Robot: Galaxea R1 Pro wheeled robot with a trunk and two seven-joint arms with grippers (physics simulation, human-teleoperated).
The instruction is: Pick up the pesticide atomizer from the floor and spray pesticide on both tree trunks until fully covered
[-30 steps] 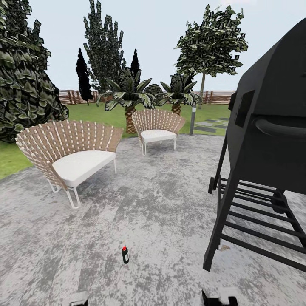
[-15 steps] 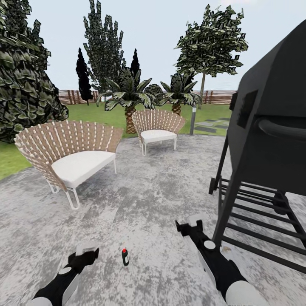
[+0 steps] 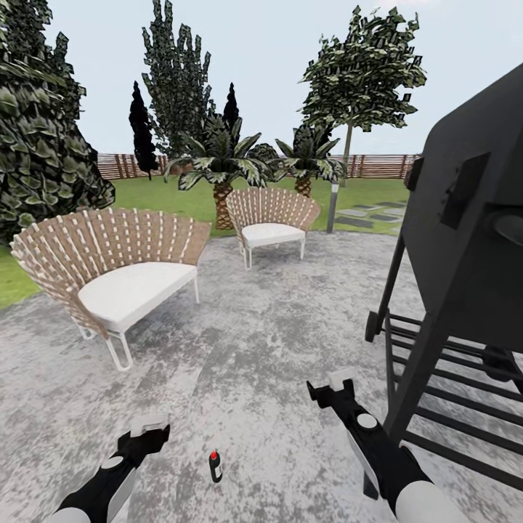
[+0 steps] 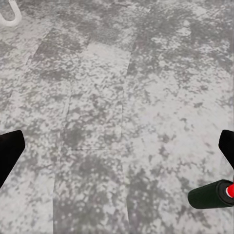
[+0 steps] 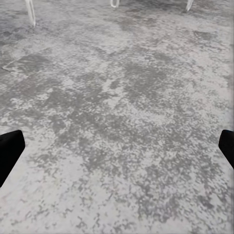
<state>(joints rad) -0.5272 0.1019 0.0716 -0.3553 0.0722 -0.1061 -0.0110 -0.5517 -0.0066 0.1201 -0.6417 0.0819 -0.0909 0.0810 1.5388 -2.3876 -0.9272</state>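
Note:
The pesticide atomizer (image 3: 215, 465), a small black bottle with a red cap, stands on the grey paved floor between my two arms; it is also seen as a black bottle (image 4: 212, 194) in the left wrist view. My left gripper (image 3: 149, 428) hangs open to its left, apart from it. My right gripper (image 3: 330, 385) is open farther right, nothing between its fingers (image 5: 9, 148). Across the lawn, one tree (image 3: 363, 73) shows a thin pale trunk (image 3: 346, 149). A second tall leafy tree (image 3: 178, 73) has its trunk hidden behind a palm.
A black grill on a slatted stand (image 3: 465, 276) looms close at my right. Two woven chairs with white cushions (image 3: 116, 269) (image 3: 270, 218) stand ahead left. Short palms (image 3: 221, 167), a lamp post (image 3: 332, 207), the lawn (image 3: 167, 192) and the slat fence (image 3: 378, 165) lie beyond.
Both arms rose into view a second ago. Since then the whole picture has shifted: the camera moved forward, so the atomizer sits lower and the grill is closer.

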